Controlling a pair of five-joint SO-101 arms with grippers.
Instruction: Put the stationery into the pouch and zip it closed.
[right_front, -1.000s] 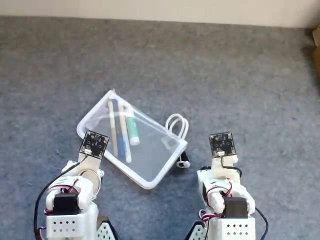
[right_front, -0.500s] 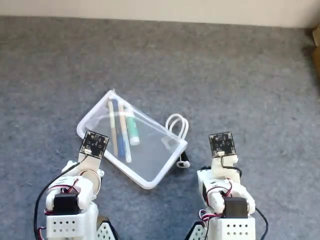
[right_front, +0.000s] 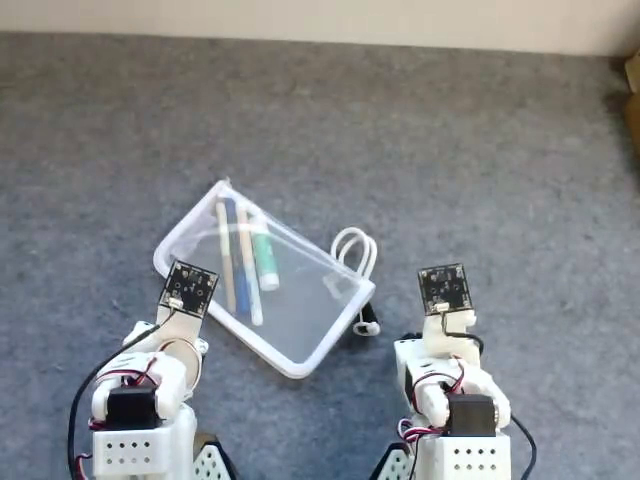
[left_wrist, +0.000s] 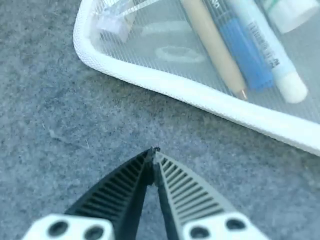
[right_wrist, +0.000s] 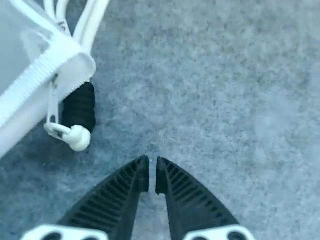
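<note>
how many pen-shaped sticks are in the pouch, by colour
tan stick: 1
dark blue stick: 1
pale blue stick: 1
green and white stick: 1
total in the pouch: 4

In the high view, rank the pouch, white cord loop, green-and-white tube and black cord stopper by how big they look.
1. pouch, clearly largest.
2. white cord loop and green-and-white tube: too alike to rank.
3. black cord stopper, smallest.
</note>
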